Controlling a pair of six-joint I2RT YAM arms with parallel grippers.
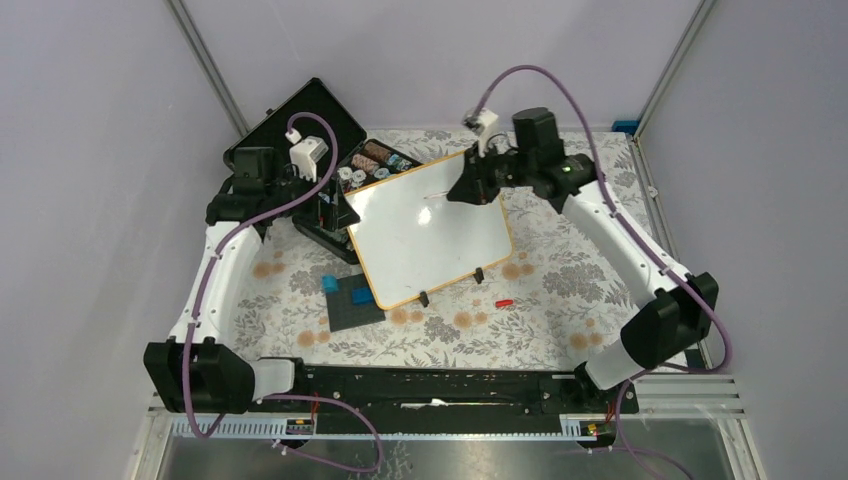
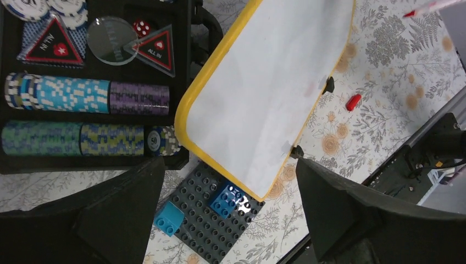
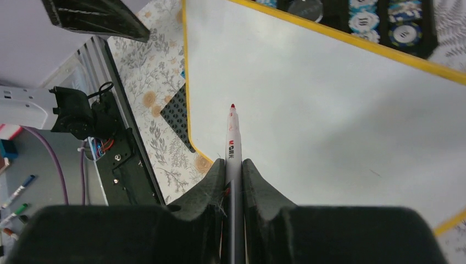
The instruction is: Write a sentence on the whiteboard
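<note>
The whiteboard (image 1: 430, 235) lies mid-way across the desk (image 1: 560, 290), one edge over the chip case (image 1: 300, 125) and seemingly blank; the right end effector (image 3: 233, 165) clamps a red marker (image 3: 233, 137) aimed at it and the left end effector (image 2: 225, 170) gapes empty, so next comes handing the marker to the left end effector.

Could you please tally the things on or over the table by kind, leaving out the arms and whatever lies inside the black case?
whiteboard: 1
marker: 1
red cap: 1
grey baseplate: 1
blue blocks: 2
black case: 1
Total: 7
</note>
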